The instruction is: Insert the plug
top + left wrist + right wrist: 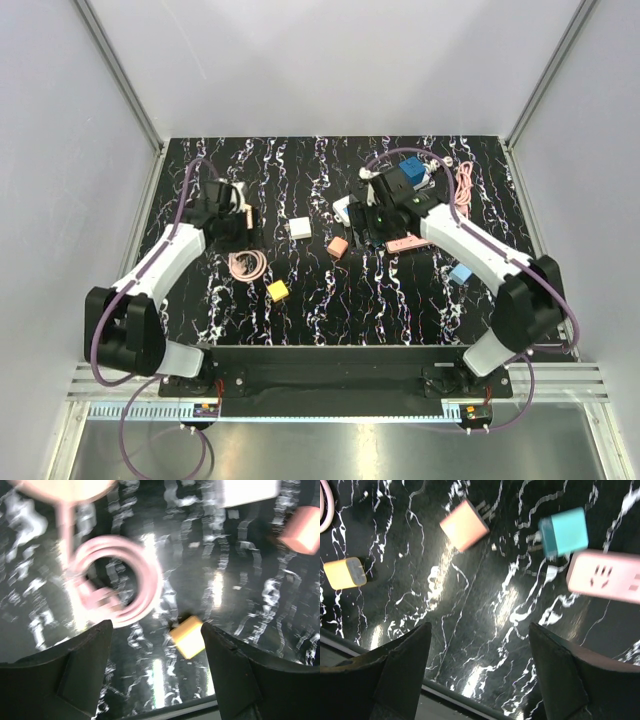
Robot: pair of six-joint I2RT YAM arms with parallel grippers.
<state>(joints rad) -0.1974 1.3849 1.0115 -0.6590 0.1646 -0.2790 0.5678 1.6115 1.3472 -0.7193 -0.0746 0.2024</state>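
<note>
Pink plug (pixel 337 247) on black marbled table (pixel 330 312)

No words, numbers or brand names can be read on anything here. The pink power strip (pixel 605 577) shows only its socket holes. The teal plug (pixel 565 531) is too blurry to read.

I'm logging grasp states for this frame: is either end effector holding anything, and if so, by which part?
Nothing is held. The left end effector and the right end effector are both open and empty in their wrist views.
</note>
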